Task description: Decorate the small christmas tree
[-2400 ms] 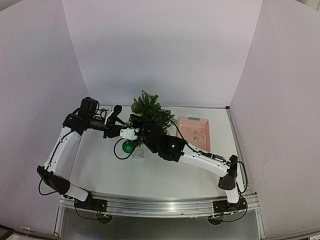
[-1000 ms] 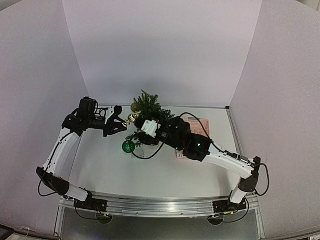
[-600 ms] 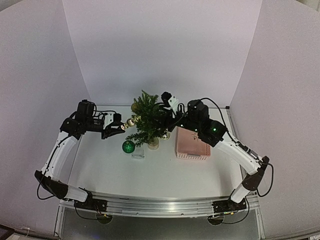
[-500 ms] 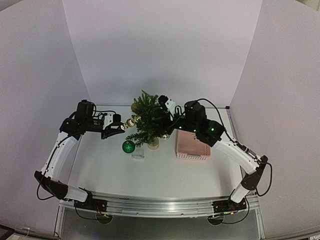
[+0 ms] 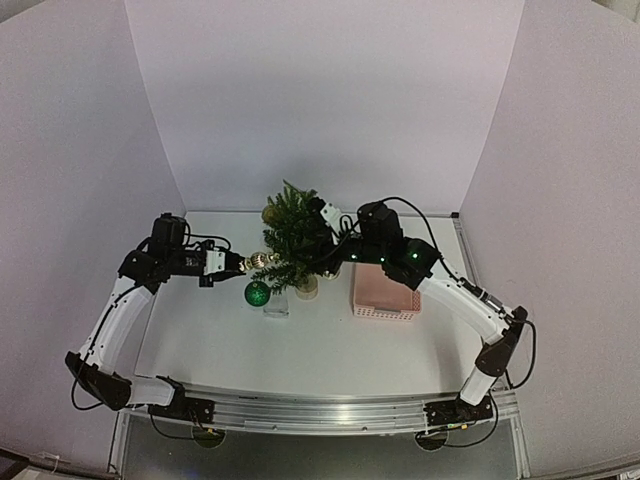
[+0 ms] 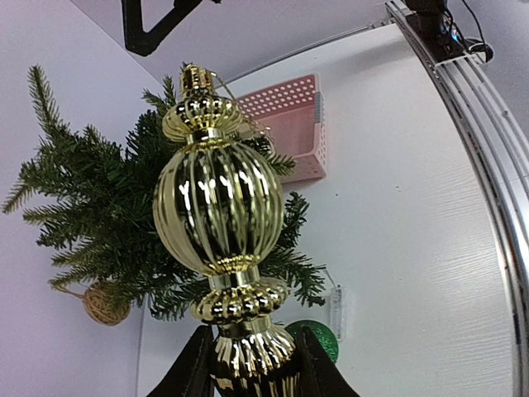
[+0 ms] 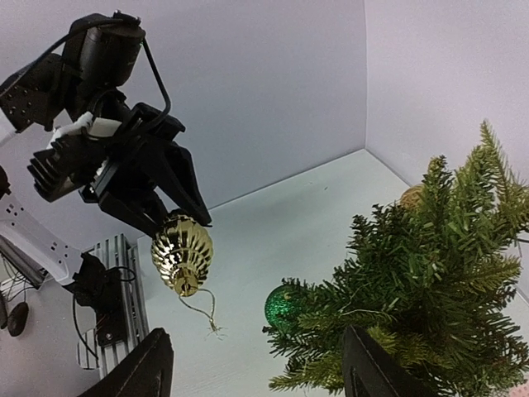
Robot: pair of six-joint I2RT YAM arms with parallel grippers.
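The small christmas tree (image 5: 293, 238) stands upright on its pale base near the far edge of the tabletop (image 5: 300, 350), about midway along it. A pink basket (image 5: 385, 292) sits just beside it, toward the far right corner. The left gripper (image 5: 233, 266) extends from the left side, its fingers (image 6: 192, 374) closed partway onto the lower finial of a ribbed gold ornament (image 6: 219, 211). It holds the ornament out level toward the tree's left-hand branches. The ornament's cap is close to the needle tips; whether they touch cannot be told. A thin cord (image 7: 207, 313) dangles from that cap. The right gripper (image 7: 258, 368) is at the tree's far right side, near the upper branches. Its jaws stand wide apart and hold nothing, with foliage just ahead of them. A green glitter ball (image 5: 257, 293) sits at the tip of a low left branch. A straw-coloured ball (image 5: 272, 212) sits high on the tree's left side.
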